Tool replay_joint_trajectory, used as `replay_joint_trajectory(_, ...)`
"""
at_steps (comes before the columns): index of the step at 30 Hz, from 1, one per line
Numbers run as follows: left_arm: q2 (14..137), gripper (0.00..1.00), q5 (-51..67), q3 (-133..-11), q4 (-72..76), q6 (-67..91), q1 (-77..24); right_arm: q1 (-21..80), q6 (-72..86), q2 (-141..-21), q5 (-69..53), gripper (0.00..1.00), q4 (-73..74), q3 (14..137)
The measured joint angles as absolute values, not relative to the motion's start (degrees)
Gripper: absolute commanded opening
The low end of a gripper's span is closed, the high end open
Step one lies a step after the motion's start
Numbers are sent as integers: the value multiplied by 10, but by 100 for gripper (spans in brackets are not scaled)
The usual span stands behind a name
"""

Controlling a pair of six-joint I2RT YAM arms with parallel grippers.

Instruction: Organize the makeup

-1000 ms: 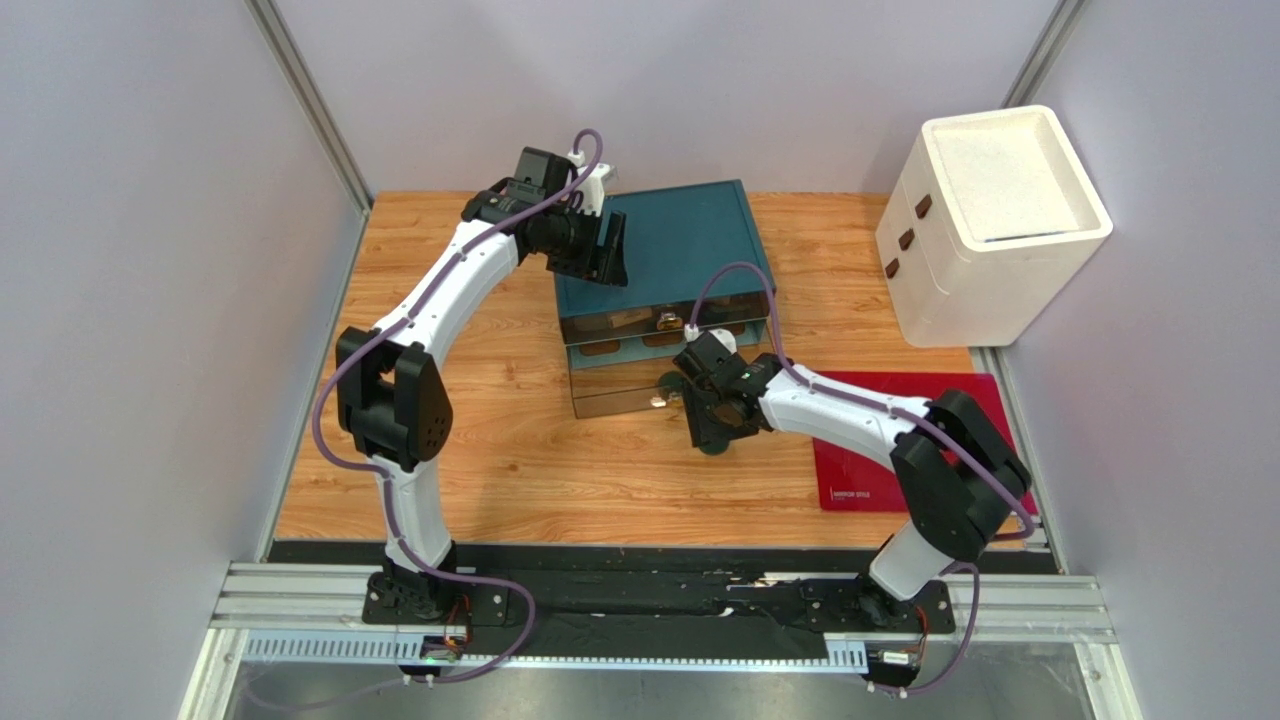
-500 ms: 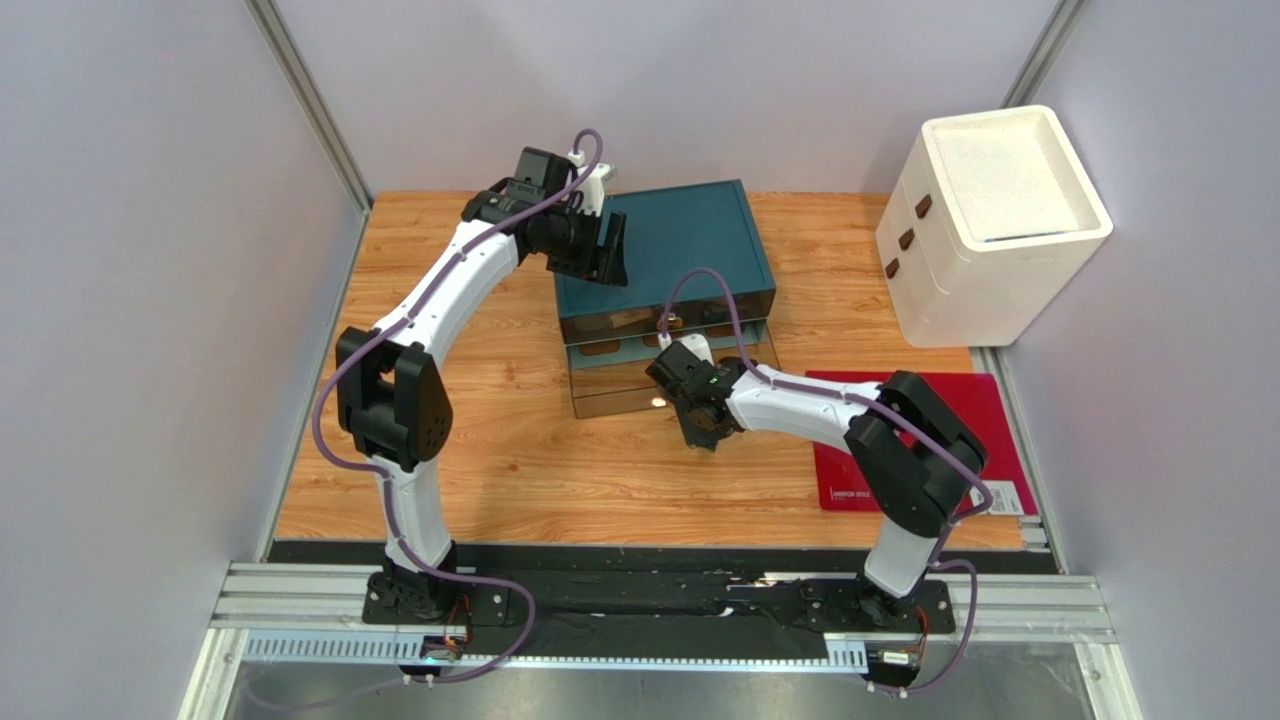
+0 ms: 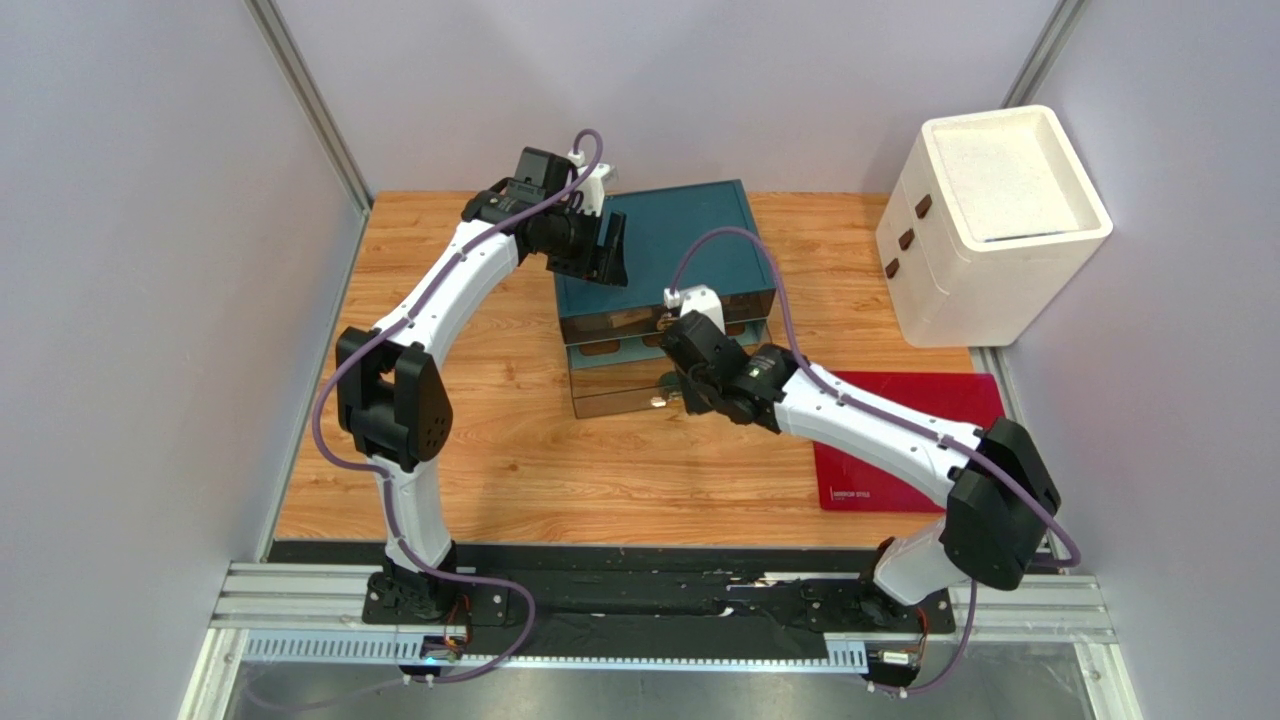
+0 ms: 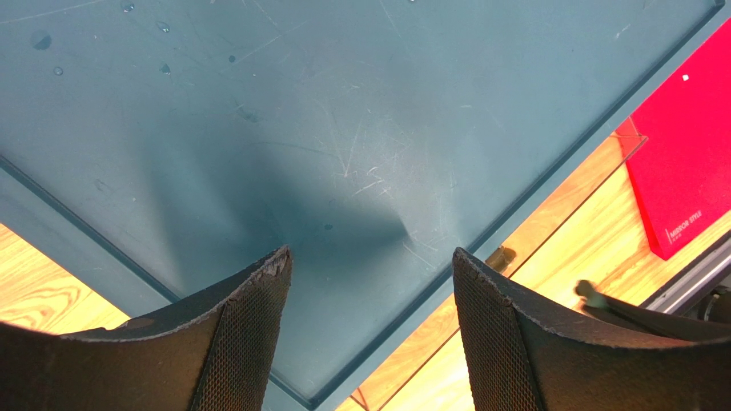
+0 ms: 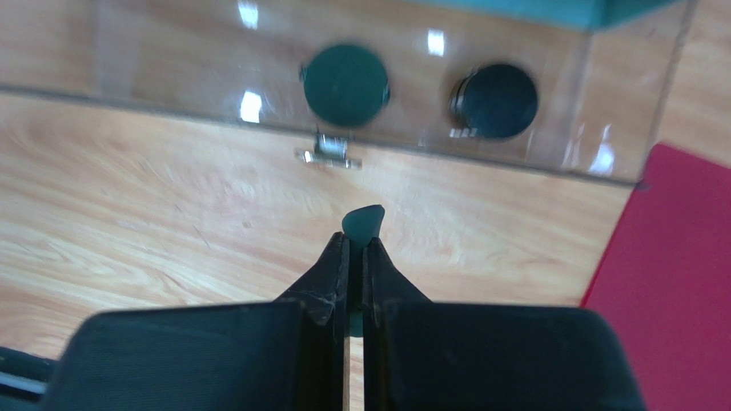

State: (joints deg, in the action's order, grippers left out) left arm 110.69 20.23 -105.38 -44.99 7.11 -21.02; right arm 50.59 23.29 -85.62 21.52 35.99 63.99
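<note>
My right gripper is shut on a small dark green disc, held edge-on above the wooden table in front of the pulled-out clear drawer. Two more dark green discs lie in that drawer, behind its small metal handle. In the top view the right gripper is at the front of the teal box. My left gripper is open and empty, hovering over the teal box top near its left edge. No bottle, tubes or jar show.
A red flat mat lies on the table right of the drawers and also shows in the right wrist view. A white drawer cabinet stands at the back right. Grey walls enclose the table on the left, back and right.
My right gripper has moved up and closer to the drawer front, now shut on the green disc, and its elbow has swung out to the right. The left arm has not moved.
</note>
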Motion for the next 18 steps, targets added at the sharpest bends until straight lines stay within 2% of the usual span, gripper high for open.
replay_joint_trajectory(5, 1107, 76, 202, -1054, -450, 71, -210, 495, 208, -890, 246, 1, 355, 741)
replay_joint_trajectory(10, 1107, 76, 202, -1054, -450, 71, -210, 480, 190, -986, 251, 8, 362, 828)
replay_joint_trajectory(11, 1107, 76, 202, -1054, -450, 71, -210, 478, 188, -1008, 250, 20, 369, 846)
replay_joint_trajectory(14, 1107, 76, 202, -1054, -450, 71, -210, 474, 185, -1060, 245, 44, 389, 884)
replay_joint_trajectory(16, 1107, 76, 202, -1054, -450, 71, -210, 472, 188, -1075, 241, 52, 399, 891)
replay_joint_trajectory(18, 1107, 76, 202, -1054, -450, 71, -210, 472, 189, -1078, 238, 56, 413, 891)
